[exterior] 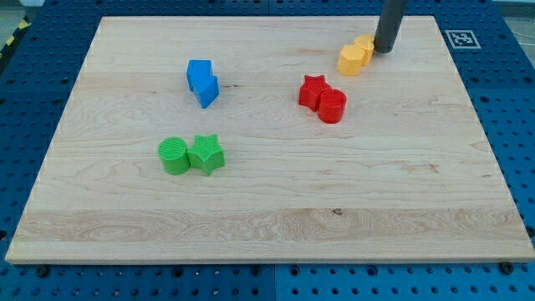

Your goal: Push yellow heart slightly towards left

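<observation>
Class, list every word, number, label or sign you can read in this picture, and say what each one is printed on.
No readable words or numbers anywhere.
A black-and-white square code marker sits on the blue table just right of the board's top right corner: a pattern, not text.
The blocks carry no lettering, the yellow heart included.
My tip sits just right of the yellow blocks, unmarked.

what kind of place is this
Probably a robotics lab bench: a wooden board on a blue perforated table, a fiducial marker, and my tip beside the yellow blocks.
</observation>
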Action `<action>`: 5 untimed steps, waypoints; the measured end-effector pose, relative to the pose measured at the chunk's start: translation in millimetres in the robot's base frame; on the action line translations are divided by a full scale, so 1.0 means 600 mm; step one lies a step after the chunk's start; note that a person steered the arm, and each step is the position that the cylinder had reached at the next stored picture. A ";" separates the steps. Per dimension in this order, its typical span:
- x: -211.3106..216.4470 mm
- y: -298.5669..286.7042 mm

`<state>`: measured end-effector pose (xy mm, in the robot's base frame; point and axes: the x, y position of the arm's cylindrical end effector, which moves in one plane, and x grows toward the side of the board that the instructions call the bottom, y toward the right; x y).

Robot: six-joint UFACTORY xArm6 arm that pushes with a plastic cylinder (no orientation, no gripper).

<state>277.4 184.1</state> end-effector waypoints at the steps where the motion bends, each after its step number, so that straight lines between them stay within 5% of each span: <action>1: 0.000 -0.008; 5: 0.000 -0.031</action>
